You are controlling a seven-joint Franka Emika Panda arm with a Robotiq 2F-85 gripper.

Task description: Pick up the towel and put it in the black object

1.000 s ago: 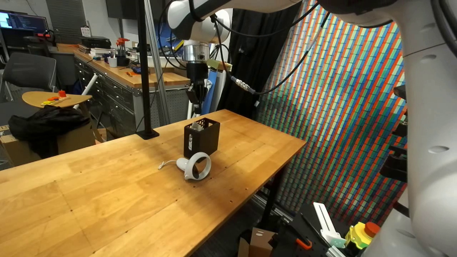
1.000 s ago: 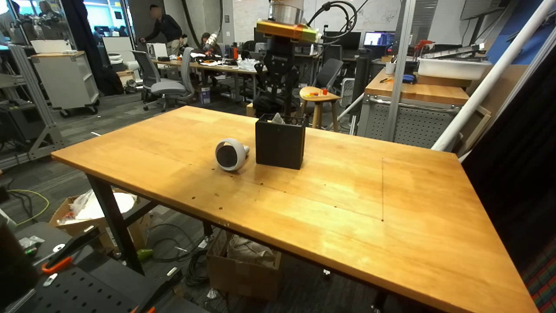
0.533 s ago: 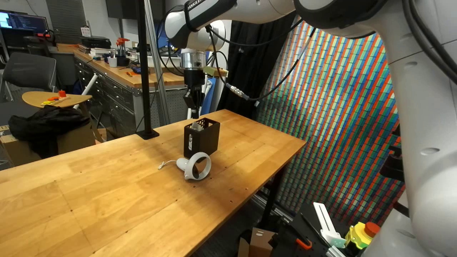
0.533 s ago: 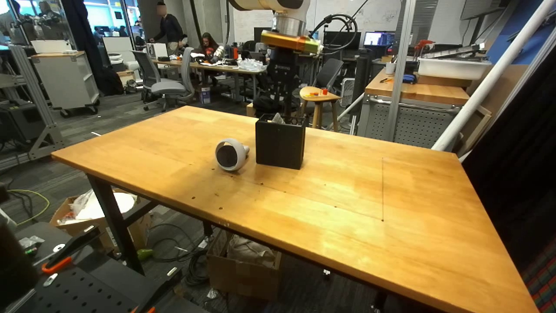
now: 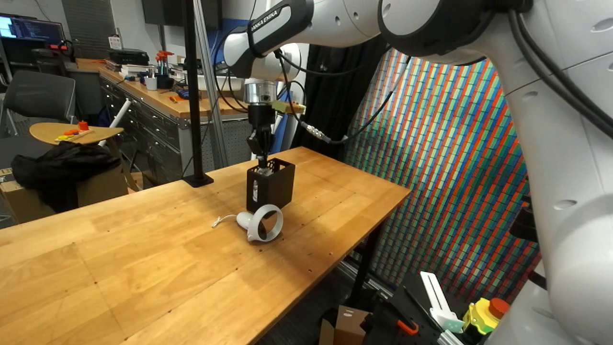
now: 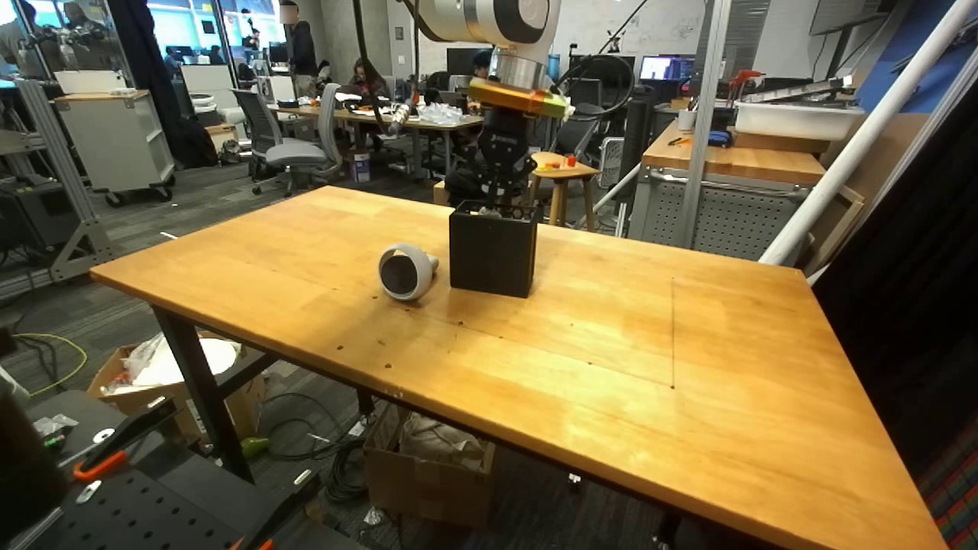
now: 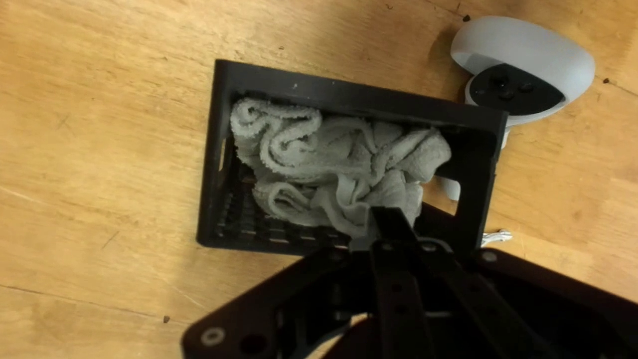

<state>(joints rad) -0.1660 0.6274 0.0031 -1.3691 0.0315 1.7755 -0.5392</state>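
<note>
In an exterior view the white arm [image 5: 335, 21] carries lettering [image 5: 264, 20] that reads "ANKA EMIKA", its start hidden at a dark strap [image 5: 250, 36]. A pale patch [image 5: 255, 190] on the black container [image 5: 280, 191] is a towel showing through an opening; the text on a monitor [image 5: 38, 30] behind is too small to read. The container stands upright on the bench [image 5: 143, 268]; in an exterior view it turns just a dark, plain face [image 6: 493, 256]. Only the wrist view shows how the towel [image 7: 339, 159] lies, bunched in folds inside the container; in both exterior views a pale bit of it shows at the rim. The tool [image 5: 263, 162] points down there, its fingers together, tips at the towel's edge; whether they pinch any cloth I cannot tell. Just beside the container, a white controller [image 7: 528, 52] shows its buttons [image 7: 506, 93] in the wrist view and its full ring [image 5: 253, 232] in an exterior view
</note>
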